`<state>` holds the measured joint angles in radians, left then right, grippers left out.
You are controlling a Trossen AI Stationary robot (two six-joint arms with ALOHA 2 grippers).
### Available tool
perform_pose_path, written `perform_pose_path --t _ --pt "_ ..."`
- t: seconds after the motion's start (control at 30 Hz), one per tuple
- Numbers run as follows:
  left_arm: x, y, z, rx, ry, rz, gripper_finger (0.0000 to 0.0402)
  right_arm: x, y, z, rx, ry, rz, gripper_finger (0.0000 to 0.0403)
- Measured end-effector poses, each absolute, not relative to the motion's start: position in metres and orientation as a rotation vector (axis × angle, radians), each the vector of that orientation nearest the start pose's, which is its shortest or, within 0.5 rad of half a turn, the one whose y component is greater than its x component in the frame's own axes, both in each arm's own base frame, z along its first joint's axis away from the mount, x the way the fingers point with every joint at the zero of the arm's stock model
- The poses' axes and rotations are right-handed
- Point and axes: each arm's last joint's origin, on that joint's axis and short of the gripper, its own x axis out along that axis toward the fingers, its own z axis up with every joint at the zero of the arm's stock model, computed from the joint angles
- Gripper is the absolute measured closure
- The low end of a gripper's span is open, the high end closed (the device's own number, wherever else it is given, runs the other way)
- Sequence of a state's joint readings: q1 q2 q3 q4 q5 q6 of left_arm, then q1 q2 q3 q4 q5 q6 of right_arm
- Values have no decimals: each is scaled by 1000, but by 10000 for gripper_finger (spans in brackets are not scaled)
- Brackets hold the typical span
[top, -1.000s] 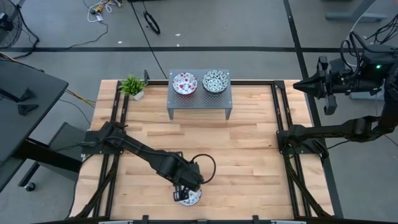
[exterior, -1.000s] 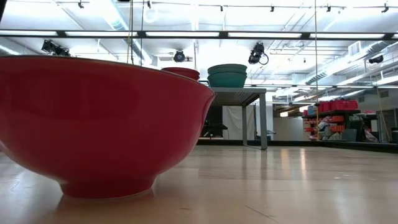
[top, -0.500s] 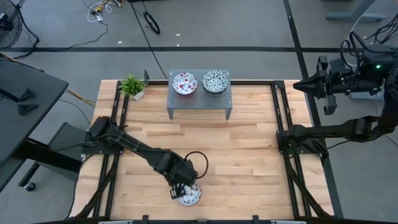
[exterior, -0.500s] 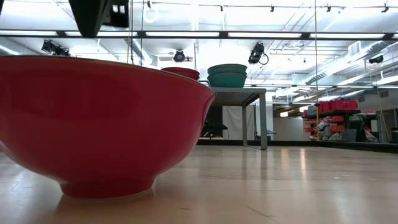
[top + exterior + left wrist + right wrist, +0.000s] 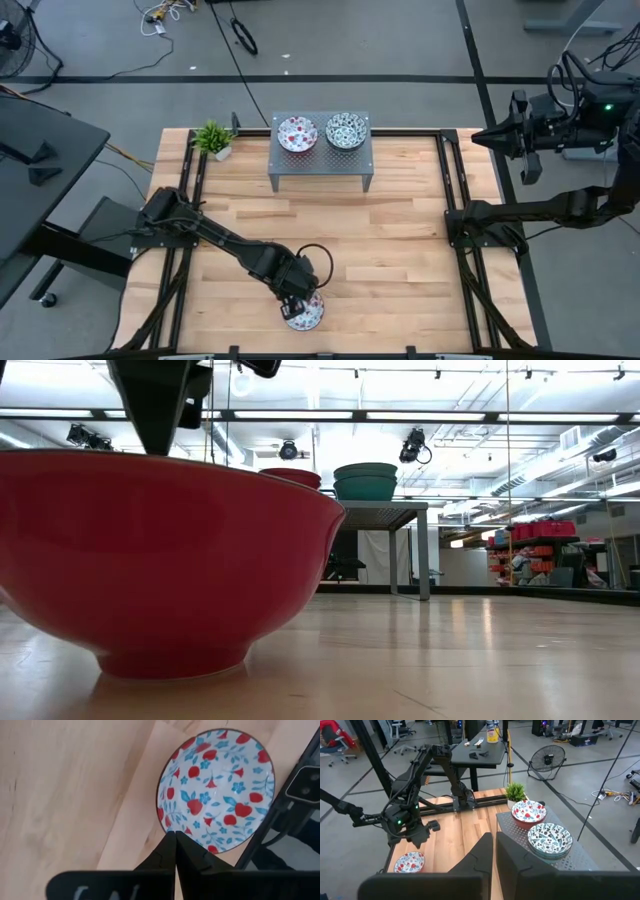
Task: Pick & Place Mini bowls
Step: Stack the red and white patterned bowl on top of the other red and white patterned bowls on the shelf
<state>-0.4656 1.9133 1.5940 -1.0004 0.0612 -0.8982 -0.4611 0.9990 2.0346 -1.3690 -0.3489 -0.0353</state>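
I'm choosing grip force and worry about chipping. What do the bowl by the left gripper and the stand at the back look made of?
The red-flowered bowl under the left gripper looks like glazed ceramic: glossy white inside with a printed pattern, smooth red outside in the low view. The stand looks like grey metal, a matte perforated sheet on legs. Both are judged by look only.

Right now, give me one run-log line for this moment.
left gripper: shut, over red-patterned mini bowl at table's front edge | right gripper: shut, parked off the table | grey stand: two bowl stacks
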Motion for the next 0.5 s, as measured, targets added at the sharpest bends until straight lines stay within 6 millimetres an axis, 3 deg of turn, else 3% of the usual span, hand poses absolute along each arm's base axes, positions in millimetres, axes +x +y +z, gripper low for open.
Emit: perform_pose_path --t 0.3,0.5 --pt "345 -174 239 -484 1334 184 388 40 -9 536 96 308 -106 378" --pt "346 -173 239 -520 1330 217 349 41 -9 536 97 309 -106 378"
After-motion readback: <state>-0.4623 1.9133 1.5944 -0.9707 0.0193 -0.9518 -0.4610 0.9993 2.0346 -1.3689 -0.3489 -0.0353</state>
